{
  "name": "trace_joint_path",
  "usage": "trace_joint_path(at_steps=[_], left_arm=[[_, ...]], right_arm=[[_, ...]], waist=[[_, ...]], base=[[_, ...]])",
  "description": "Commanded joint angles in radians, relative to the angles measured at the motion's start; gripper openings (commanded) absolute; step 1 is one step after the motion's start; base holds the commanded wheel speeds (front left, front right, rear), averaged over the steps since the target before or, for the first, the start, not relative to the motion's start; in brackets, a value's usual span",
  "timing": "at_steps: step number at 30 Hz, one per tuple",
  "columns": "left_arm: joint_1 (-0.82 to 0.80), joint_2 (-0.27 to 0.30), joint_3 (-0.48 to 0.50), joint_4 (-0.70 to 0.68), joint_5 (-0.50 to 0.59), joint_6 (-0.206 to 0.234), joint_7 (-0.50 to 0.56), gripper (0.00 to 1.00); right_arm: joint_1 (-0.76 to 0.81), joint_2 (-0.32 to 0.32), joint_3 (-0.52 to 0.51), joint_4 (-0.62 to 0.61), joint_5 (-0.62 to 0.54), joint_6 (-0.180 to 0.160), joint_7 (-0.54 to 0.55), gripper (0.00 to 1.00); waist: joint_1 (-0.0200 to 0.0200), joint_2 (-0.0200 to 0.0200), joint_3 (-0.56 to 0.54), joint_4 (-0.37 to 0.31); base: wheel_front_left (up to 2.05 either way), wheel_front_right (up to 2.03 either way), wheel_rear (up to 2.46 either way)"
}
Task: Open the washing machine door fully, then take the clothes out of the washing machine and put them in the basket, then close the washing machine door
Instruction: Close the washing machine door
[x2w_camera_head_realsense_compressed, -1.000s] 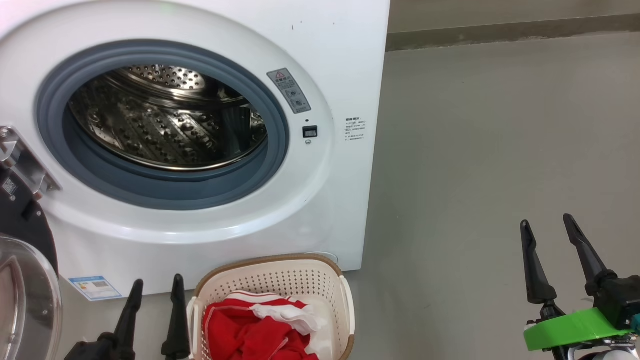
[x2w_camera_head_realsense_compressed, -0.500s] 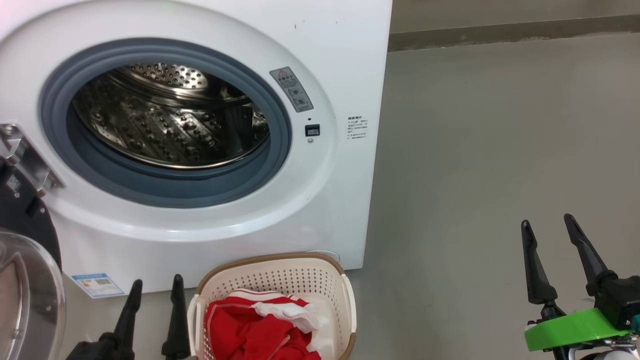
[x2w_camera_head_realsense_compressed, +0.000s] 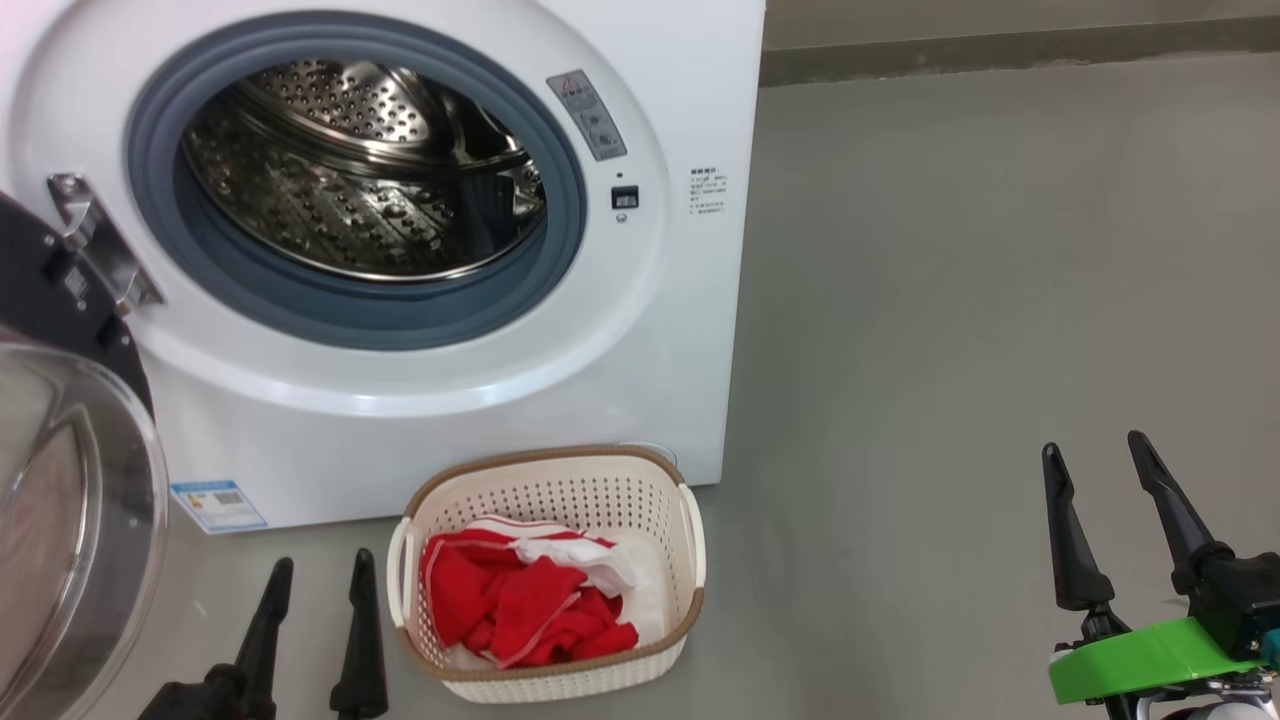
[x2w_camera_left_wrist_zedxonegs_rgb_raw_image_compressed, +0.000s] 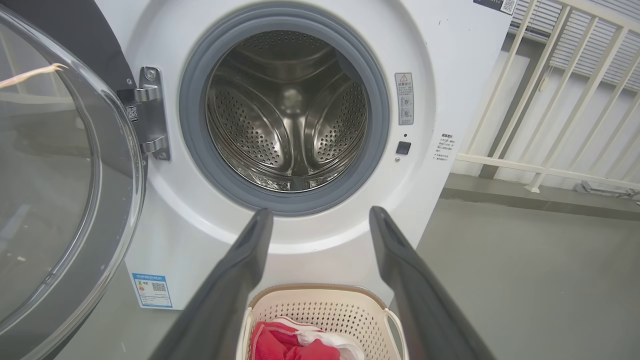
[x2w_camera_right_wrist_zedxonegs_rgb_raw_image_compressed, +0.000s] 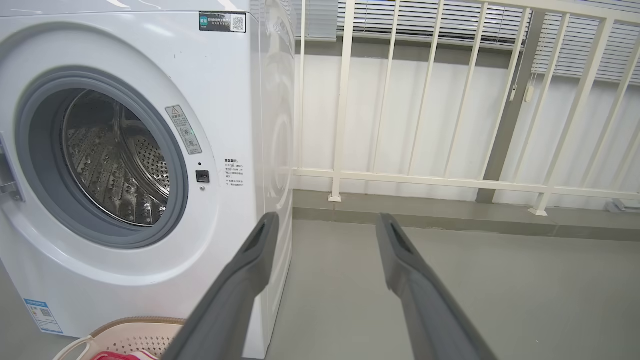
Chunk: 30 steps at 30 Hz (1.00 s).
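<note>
Now the head view has drawn back, a camera shift only: the basket (x2w_camera_head_realsense_compressed: 545, 462) sits whole at 6 o'clock under the washing machine (x2w_camera_head_realsense_compressed: 690, 90), the clothes (x2w_camera_head_realsense_compressed: 520, 605) inside it, the washing machine door (x2w_camera_head_realsense_compressed: 70, 520) swung wide at 8 o'clock. Left wrist view: the left gripper (x2w_camera_left_wrist_zedxonegs_rgb_raw_image_compressed: 320, 212) is spread and empty, the drum (x2w_camera_left_wrist_zedxonegs_rgb_raw_image_compressed: 285, 110) bare. Right wrist view: the right gripper (x2w_camera_right_wrist_zedxonegs_rgb_raw_image_compressed: 327, 217) is spread and empty. Likely only closing the door remains.

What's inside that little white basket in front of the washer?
The basket holds crumpled red clothes with white trim. Whatever lies under the pile is covered, so I cannot tell.
</note>
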Motion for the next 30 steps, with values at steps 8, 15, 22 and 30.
trace_joint_path(at_steps=[8, 15, 22, 30], left_arm=[[-0.013, 0.012, 0.026, -0.039, 0.006, -0.005, -0.009, 1.0], [-0.011, 0.01, 0.018, -0.043, 0.011, -0.001, -0.009, 1.0], [-0.012, 0.009, 0.015, -0.063, 0.023, 0.012, -0.009, 1.0], [-0.01, 0.008, 0.015, -0.095, 0.053, 0.048, -0.009, 1.0]], right_arm=[[-0.013, -0.012, 0.015, -0.018, 0.003, 0.003, -0.006, 1.0], [-0.007, -0.012, 0.017, -0.019, 0.007, 0.003, -0.006, 1.0], [-0.004, -0.012, 0.008, -0.017, 0.012, 0.003, -0.006, 1.0], [-0.014, -0.012, 0.024, -0.012, 0.012, 0.003, -0.006, 1.0]], waist=[[0.0, 0.0, -0.005, 0.008], [0.0, 0.0, -0.006, 0.02], [0.0, 0.0, -0.003, 0.044], [0.0, 0.0, 0.002, 0.118]], base=[[-0.91, 0.91, 0.0], [-0.07, 0.07, 0.0], [0.0, 0.0, 0.0], [0.0, 0.0, 0.0]])
